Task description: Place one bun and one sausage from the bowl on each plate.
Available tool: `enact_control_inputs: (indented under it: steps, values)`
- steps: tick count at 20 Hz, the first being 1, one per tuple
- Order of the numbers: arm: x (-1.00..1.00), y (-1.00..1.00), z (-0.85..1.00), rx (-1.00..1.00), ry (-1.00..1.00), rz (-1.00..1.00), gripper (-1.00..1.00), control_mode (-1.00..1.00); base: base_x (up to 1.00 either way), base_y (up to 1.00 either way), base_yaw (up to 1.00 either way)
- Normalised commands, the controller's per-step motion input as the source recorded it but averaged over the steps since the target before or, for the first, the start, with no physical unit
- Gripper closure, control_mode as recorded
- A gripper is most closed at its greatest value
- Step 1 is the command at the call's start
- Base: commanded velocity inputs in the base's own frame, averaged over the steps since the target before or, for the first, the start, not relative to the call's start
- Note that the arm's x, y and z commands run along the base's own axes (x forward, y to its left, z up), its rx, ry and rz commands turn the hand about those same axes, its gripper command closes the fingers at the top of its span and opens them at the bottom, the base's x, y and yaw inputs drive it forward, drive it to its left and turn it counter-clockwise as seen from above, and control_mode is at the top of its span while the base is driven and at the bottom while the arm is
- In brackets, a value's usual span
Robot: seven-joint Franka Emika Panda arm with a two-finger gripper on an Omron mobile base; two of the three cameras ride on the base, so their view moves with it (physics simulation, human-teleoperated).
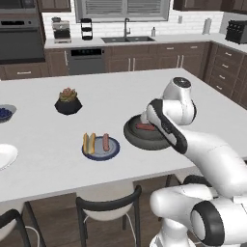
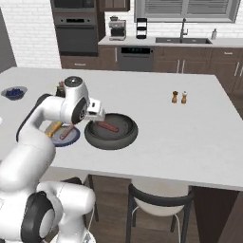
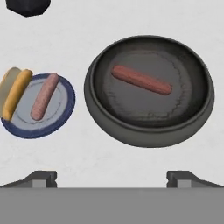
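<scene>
On the white surface (image 1: 43, 178) we start at the far left of the left base view, where a small grey bowl of blueberries (image 1: 6, 113) sits at the edge, and below it, at about seven o'clock, the rim of the plain white plate (image 1: 6, 155) pokes into the picture with nothing visible on it. Moving right, we see the black faceted pot with a succulent (image 1: 68, 102) standing upright, well apart from the plates. At five o'clock from that pot lies the blue-rimmed plate (image 1: 101, 146); on it we see a yellow bun (image 1: 89, 143) lying on the left part and over that rim, and a pinkish sausage (image 1: 105, 141) beside it, near the plate's middle.

Just beside this plate, at its three o'clock, sits the large dark bowl (image 3: 148, 89). In the hand view we see a single reddish sausage (image 3: 141, 79) lying slantwise on its floor, running from ten o'clock down towards four o'clock, and no bun in it.

Our gripper (image 3: 112, 177) hangs above the surface, looking down on both plate and bowl. Its jaws stand wide apart, one tip at each lower corner of the hand view, and they grip nothing. In the right base view the hand hovers over the left rim of the bowl. Farther right, two small shakers (image 2: 179, 97) stand side by side, well apart from the bowl.
</scene>
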Motion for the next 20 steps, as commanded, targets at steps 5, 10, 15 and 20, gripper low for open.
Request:
enact_control_inputs:
  steps: [5, 10, 15, 20]
  values:
    - [0.85, -0.77, -0.26, -0.03, 0.15, 0.47, -1.0, -1.0, 0.0, 0.0, 0.0]
    - [0.42, 0.04, -0.67, -0.35, 0.0, 0.32, -1.0, -1.0, 0.0, 0.0, 0.0]
    - [0.35, 0.31, -0.33, -0.22, 0.04, 0.12, -1.0, -1.0, 0.0, 0.0, 0.0]
    - [0.28, 0.21, -0.18, 0.0, -0.01, 0.08, -1.0, -1.0, 0.0, 0.0, 0.0]
